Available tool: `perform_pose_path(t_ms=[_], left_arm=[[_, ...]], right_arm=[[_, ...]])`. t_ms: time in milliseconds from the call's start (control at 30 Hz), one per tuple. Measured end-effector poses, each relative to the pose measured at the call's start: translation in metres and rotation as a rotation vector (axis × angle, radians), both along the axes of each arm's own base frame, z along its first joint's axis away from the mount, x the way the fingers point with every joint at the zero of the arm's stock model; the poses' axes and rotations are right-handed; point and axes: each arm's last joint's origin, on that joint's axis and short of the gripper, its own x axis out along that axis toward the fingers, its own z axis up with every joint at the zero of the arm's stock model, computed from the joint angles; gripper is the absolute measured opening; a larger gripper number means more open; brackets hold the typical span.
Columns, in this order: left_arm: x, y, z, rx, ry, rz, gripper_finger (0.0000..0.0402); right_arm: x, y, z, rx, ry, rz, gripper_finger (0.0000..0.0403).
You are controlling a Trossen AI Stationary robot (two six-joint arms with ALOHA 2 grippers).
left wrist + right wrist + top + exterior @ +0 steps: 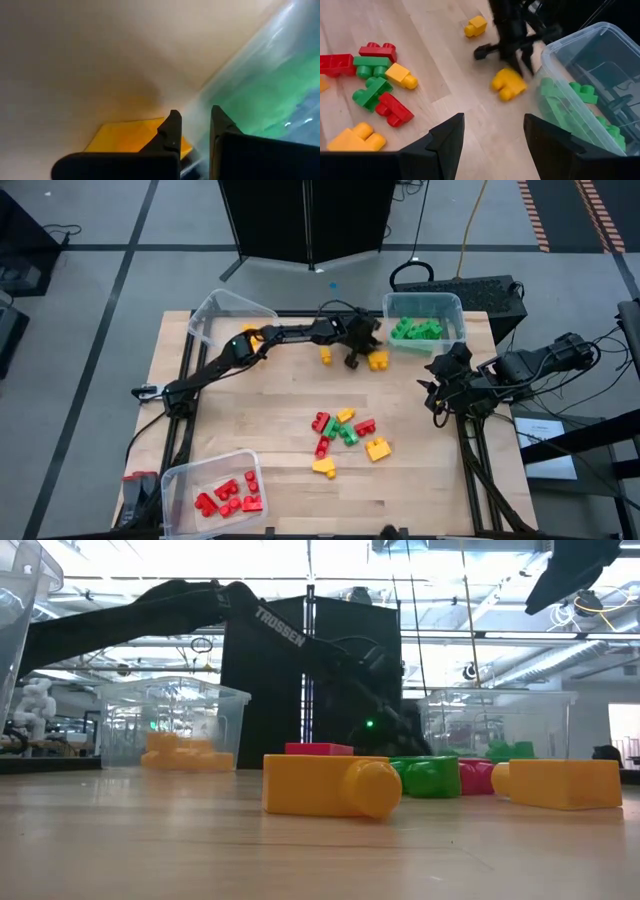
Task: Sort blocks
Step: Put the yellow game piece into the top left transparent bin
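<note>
A yellow block (377,361) lies on the wooden table just left of the clear bin (423,296) that holds green blocks (415,330). My left gripper (358,355) reaches across the far side of the table. It slants down, shut, right at that yellow block (509,83) and next to the bin wall (260,85). A second yellow block (325,355) lies a little to its left. A pile of red, green and yellow blocks (345,435) rests mid-table. My right gripper (492,125) hovers open and empty above the right side. My left gripper's fingers (172,130) slant down from the far left, beside the yellow block's edge (150,135) nearest the green bin. The block lies flat on the table. I cannot tell whether the fingers touch it.
A clear bin (230,305) at the far left holds yellow blocks (250,330). Another bin (180,475) at the near left holds red blocks (228,495). In the low view two yellow blocks (325,785) (560,783) lie nearest the camera.
</note>
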Motion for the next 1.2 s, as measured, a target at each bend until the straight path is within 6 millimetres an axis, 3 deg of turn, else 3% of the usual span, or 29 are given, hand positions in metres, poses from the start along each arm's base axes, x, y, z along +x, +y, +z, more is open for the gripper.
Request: perform_pose_path(t_ms=[233,467,633,900,1200], left_arm=[[0.015,-0.052,-0.002,-0.068,0.026,-0.1,0.0],[0.025,-0.1,0.0,-0.181,-0.014,-0.318,0.0],[0.025,-0.106,0.008,-0.141,-0.028,-0.358,0.0],[0.019,-0.119,0.059,0.077,-0.088,-0.498,0.0],[0.01,-0.083,0.054,0.271,0.075,-0.213,0.0]], right_arm=[[0.001,0.001,0.0,0.031,-0.007,0.013,0.0201],[0.001,0.002,0.0,0.049,0.003,0.031,0.0201],[0.002,0.002,0.0,0.056,-0.001,0.034,0.0201],[0.002,0.005,-0.001,0.125,0.018,0.067,0.0201],[0.004,0.005,0.001,0.137,-0.016,0.063,0.0201]])
